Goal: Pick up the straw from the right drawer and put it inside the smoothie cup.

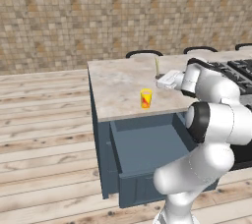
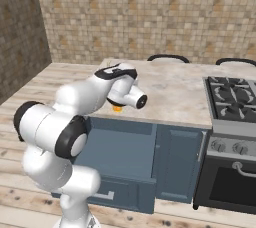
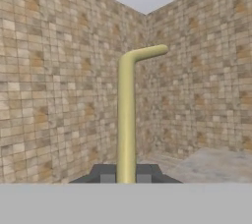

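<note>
My gripper (image 3: 126, 174) is shut on the straw (image 3: 126, 120), a thin pale-yellow stick rising between the two dark fingertips (image 3: 106, 174), its bent tip pointing right at the top. In the left base view the gripper (image 1: 160, 77) hovers above the counter, and the straw (image 1: 157, 66) stands upright from it. The smoothie cup (image 1: 145, 98), yellow with a red-orange mark, stands on the counter near its front edge, to the front left of the gripper and lower. The right drawer (image 1: 147, 144) is pulled open below the cup, dark blue-grey inside. My arm hides most of the cup (image 2: 117, 107) in the right base view.
The marble counter (image 1: 118, 85) ends at a left edge over a wooden floor. A gas stove (image 2: 232, 97) with an oven sits to the right. Dark chair backs (image 1: 143, 52) rise behind the counter. A tiled wall stands behind.
</note>
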Robot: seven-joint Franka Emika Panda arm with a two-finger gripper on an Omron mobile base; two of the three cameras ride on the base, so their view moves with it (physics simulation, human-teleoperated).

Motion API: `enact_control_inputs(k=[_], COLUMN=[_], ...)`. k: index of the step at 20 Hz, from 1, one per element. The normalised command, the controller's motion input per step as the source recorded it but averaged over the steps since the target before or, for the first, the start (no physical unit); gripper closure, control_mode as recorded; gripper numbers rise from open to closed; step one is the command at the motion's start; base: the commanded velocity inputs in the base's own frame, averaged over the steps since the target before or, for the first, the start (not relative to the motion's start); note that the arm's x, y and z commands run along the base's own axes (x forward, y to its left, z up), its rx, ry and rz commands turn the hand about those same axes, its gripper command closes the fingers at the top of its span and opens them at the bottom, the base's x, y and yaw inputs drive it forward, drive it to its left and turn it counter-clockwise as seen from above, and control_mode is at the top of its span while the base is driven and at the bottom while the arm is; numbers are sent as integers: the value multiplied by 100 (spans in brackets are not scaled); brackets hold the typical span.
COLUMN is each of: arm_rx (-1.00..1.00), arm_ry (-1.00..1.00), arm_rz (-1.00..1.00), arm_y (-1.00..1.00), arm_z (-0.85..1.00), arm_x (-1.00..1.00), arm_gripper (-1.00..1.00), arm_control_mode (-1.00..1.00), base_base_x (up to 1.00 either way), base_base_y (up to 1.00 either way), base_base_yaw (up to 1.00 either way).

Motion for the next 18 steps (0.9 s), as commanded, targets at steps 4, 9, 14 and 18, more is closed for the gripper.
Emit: enact_control_inputs(k=[4,9,14,18], arm_rx=[11,5,2,0], arm_ry=[2,0,0,0], arm_rz=[0,0,0,0], arm_y=[0,0,0,0], arm_z=[-4,-18,-30,-25], arm_x=[35,20,19,23], arm_gripper=[100,100,100,100], arm_control_mode=[-100,-100,-100,-100], base_base_x=[0,0,0,0], base_base_y=[0,0,0,0], base_base_yaw=[0,0,0,0])
